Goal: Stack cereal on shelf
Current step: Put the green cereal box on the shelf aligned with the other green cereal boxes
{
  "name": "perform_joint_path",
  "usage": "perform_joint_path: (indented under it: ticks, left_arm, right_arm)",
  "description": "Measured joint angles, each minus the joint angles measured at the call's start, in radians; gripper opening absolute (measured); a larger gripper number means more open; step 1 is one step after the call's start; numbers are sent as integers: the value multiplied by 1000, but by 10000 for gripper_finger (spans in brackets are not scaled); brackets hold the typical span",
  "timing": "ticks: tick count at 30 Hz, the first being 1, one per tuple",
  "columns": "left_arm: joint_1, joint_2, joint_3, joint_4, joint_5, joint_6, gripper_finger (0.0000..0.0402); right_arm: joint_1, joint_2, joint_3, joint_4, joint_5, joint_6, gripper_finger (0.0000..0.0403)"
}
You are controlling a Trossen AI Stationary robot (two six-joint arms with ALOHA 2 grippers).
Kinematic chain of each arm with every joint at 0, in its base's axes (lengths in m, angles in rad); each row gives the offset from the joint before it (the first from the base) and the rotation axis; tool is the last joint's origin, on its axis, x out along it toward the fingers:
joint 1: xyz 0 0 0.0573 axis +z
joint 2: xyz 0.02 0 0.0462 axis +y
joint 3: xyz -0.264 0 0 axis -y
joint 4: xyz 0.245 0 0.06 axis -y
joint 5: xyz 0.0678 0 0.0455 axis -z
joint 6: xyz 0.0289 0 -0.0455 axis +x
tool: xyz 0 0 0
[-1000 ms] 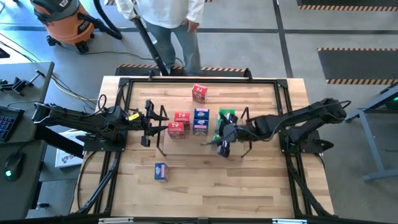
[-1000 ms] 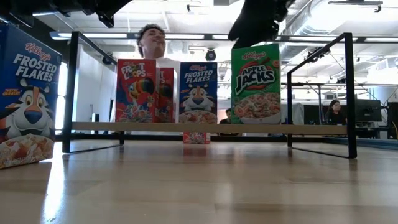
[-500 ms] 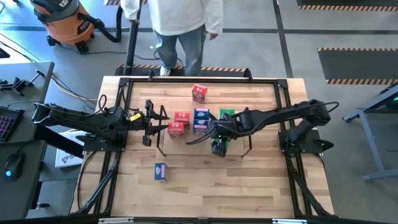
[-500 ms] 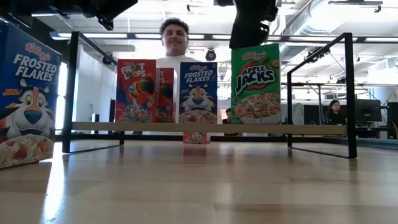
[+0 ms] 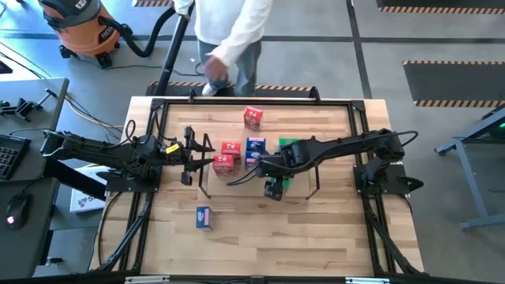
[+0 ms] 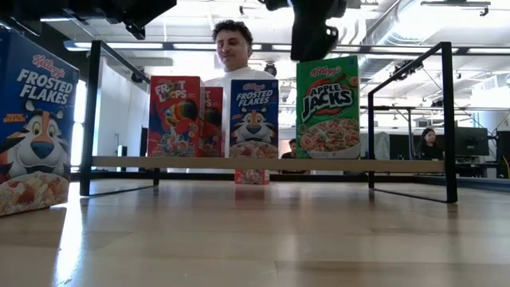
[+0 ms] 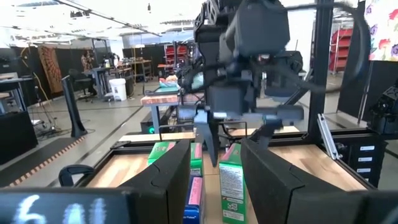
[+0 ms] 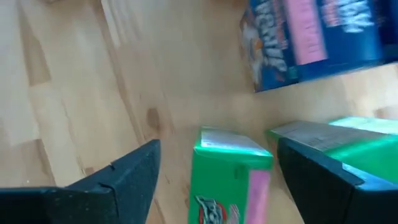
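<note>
Right tool point(image 5: 272, 188) hangs over the shelf point(image 5: 207, 183) near desk point(image 5: 260, 237) center, fingers spread wide, holding nothing, w/ a green box point(image 8: 230, 168) below it. Boxes in 3 colors stand on the shelf: red point(image 6: 175, 116), blue point(image 6: 254, 118), green point(image 6: 327, 107). Loose blue box point(image 5: 203, 217) at 7 o'clock, red one point(image 5: 253, 117) at 12. Left tool point(image 5: 189, 158) waits at 9, open, empty.
</note>
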Motion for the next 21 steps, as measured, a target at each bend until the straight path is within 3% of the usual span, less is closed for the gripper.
perform_joint_path:
  ticks: [8,21]
  left_arm:
    - [0,0,0,-3,0,0,131]
    - [0,0,0,-6,1,-2,131]
  right_arm:
    - [0,-1,82,-232,26,142,300]
    - [0,57,82,-218,-12,131,299]
